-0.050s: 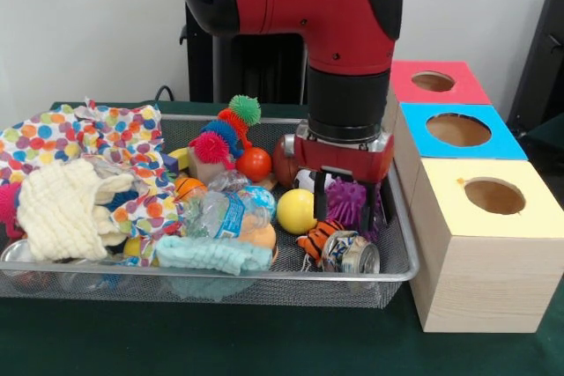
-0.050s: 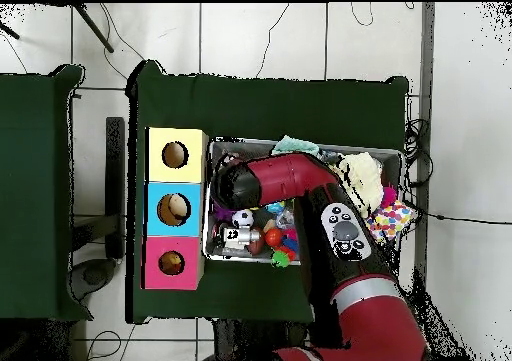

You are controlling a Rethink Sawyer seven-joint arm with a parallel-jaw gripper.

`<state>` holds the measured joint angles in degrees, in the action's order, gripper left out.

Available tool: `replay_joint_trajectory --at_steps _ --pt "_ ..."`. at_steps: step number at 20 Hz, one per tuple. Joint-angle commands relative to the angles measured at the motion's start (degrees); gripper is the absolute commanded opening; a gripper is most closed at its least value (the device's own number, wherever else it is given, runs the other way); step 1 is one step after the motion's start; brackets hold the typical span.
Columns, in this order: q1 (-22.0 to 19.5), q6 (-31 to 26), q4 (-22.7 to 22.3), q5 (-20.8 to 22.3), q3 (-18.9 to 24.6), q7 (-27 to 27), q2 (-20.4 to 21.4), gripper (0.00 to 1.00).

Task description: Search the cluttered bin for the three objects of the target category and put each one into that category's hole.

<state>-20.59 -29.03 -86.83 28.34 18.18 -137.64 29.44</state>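
A crushed can was seen nearest, in the mesh bin. Just behind it, the gripper was lowered astride a purple spiky ball, fingers parted.

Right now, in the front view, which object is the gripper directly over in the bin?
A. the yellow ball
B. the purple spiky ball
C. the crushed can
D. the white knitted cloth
B: the gripper hangs with its dark fingers on both sides of the purple spiky ball, to the right of the yellow ball.
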Motion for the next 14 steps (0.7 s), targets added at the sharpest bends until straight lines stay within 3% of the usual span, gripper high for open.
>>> replay_joint_trajectory --at_steps 1,5,14 --pt "-1.80 -4.83 2.69 4.63 0.25 10.77 -5.49 1.00" --pt "-3.17 -5.55 2.45 5.24 1.29 13.00 -5.65 1.00" --pt "-4.86 -7.48 7.12 6.92 2.67 17.15 -8.73 1.00"
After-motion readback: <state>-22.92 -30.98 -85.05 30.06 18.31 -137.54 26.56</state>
